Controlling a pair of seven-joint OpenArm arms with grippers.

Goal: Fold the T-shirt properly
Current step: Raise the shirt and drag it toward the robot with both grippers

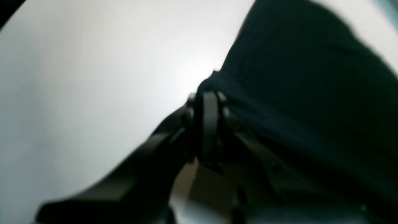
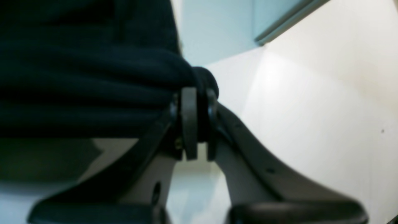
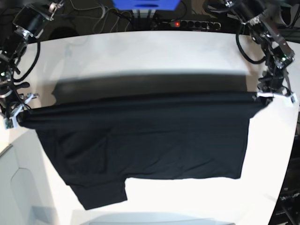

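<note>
Mid-fold: left tool [image 3: 260, 95] and right tool [image 3: 19, 116] each clamped on T-shirt [image 3: 150, 140] edge, stretched taut above desk [image 3: 154, 51]; next, probably lay it over evenly

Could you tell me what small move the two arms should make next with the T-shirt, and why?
Probably carry the taut top edge back and lower it: the left gripper and right gripper each pinch a corner, and the T-shirt hangs stretched over the table.
</note>
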